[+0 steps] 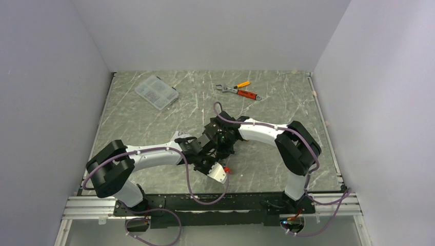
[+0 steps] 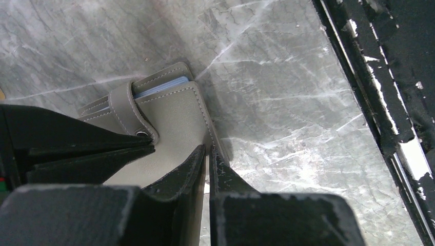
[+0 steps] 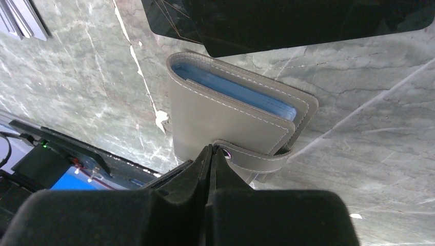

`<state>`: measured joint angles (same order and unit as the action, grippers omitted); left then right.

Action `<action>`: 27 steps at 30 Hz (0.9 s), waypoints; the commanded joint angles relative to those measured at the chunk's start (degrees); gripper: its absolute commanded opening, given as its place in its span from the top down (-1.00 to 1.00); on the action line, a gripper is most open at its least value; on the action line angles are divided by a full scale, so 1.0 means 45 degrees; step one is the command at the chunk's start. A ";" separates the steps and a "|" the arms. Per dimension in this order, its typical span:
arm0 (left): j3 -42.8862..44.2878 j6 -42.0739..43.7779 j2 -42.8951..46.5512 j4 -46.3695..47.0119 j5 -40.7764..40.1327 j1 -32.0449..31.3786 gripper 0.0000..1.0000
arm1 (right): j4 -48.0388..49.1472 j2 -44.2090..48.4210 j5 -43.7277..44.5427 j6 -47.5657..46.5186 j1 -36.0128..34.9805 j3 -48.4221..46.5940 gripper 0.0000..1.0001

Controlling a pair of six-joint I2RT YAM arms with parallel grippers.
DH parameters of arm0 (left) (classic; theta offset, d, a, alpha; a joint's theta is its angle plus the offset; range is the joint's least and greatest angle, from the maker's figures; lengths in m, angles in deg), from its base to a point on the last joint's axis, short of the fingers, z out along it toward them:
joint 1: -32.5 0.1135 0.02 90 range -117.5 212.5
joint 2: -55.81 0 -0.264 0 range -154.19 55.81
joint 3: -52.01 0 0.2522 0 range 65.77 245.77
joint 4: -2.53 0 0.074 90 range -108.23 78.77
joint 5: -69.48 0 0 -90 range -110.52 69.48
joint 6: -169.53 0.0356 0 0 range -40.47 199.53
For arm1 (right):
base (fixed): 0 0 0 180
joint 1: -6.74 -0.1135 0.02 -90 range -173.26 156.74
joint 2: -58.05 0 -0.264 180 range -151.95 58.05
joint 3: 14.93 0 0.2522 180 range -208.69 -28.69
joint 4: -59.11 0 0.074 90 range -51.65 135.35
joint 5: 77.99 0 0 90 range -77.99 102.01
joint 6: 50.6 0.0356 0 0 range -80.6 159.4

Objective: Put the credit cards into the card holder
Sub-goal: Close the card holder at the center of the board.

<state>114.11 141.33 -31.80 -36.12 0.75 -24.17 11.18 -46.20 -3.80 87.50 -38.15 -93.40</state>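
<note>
While the closed card holder (image 3: 225,118) is lying on the table (image 1: 154,128), its edge is being clamped by the left gripper (image 2: 208,169). Its snap tab (image 3: 256,159) is being touched by the right gripper (image 3: 211,154), jaws pressed together. Farther back, orange-handled tools (image 1: 241,91) and a clear box (image 1: 156,92) are lying.

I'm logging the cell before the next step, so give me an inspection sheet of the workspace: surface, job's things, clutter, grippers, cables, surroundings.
Surface: grey marbled table, no spill seen.
Job's things: card holder closed, tab wrapped over its front, blue lining showing; glossy black flat piece beyond it, possibly a card; a second black one partly under it.
Clutter: clear compartment box far left; wrench and pliers far centre.
Grippers: left gripper appears to pinch the holder's edge; right gripper shut, tips at the tab.
Cables: purple cables loop off both arms.
Surroundings: plain white walls on three sides.
</note>
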 commanded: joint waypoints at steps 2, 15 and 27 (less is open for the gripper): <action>-0.0020 0.0055 0.0386 -0.0132 -0.0002 0.0165 0.75 | -0.0606 -0.0878 0.1230 -0.0275 0.0171 0.1137 1.00; 0.0925 -0.0231 0.1310 -0.1926 0.0572 0.1471 0.68 | 0.0637 -0.0559 0.0154 -0.0867 0.0920 0.2610 1.00; 0.1799 -0.1051 0.4431 -0.5481 0.2171 0.6645 -0.99 | 0.0649 0.1921 -0.1527 -0.1644 0.1086 0.0254 -0.18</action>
<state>120.05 138.25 -16.85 -53.76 6.41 0.79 17.37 -42.11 -11.98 83.76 -33.73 -88.50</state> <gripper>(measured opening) 0.917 0.537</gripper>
